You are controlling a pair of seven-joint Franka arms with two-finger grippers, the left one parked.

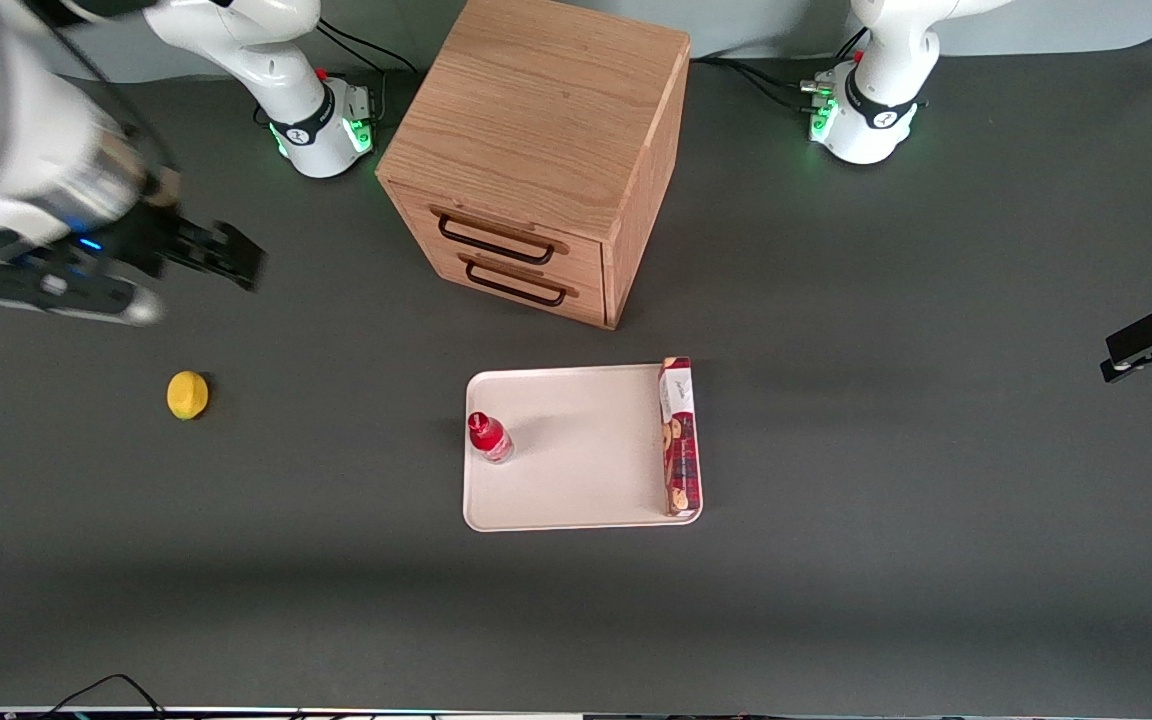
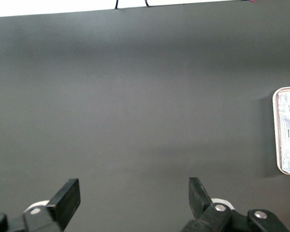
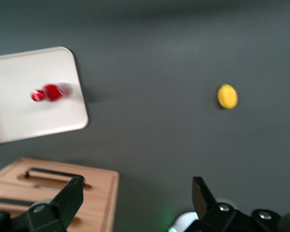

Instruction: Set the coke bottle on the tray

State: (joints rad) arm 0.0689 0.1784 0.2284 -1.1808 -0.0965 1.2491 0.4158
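The coke bottle (image 1: 488,437) is small and red with a red cap. It stands upright on the cream-white tray (image 1: 576,490), at the tray's edge toward the working arm's end. It also shows in the right wrist view (image 3: 49,92) on the tray (image 3: 24,116). My right gripper (image 1: 221,255) is open and empty. It hangs high above the table toward the working arm's end, well away from the tray. In its own view the fingers (image 3: 70,195) stand wide apart with nothing between them.
A long red cookie box (image 1: 677,437) lies on the tray's edge toward the parked arm's end. A wooden drawer cabinet (image 1: 536,160) stands farther from the front camera than the tray. A yellow lemon (image 1: 187,394) lies on the table below the gripper.
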